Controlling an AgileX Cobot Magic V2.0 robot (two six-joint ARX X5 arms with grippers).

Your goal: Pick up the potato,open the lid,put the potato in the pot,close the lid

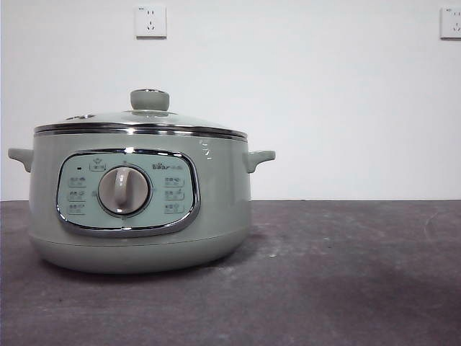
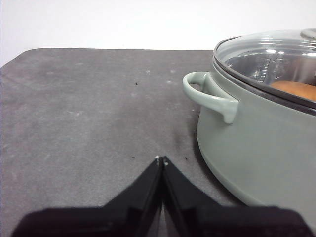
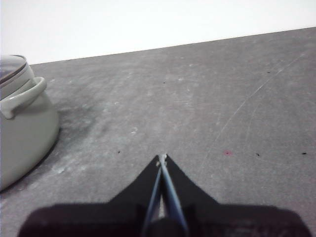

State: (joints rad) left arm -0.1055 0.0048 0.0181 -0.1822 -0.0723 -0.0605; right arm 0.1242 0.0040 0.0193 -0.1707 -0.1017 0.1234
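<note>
We count one pot (image 1: 140,216), sage-green, on the dark bench (image 1: 346,274); one glass lid (image 1: 140,121) seated on it; one orange-brown potato (image 2: 296,90) inside under the lid. Beside the pot, left gripper (image 2: 161,160) and right gripper (image 3: 162,158) have jaws together, empty. Two wall sockets (image 1: 150,21) behind.

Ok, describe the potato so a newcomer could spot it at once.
Find the green pot on the dark table. Look through its glass lid in the left wrist view: the potato is the orange-brown lump inside, the only thing of a warm colour in the scene.
</note>
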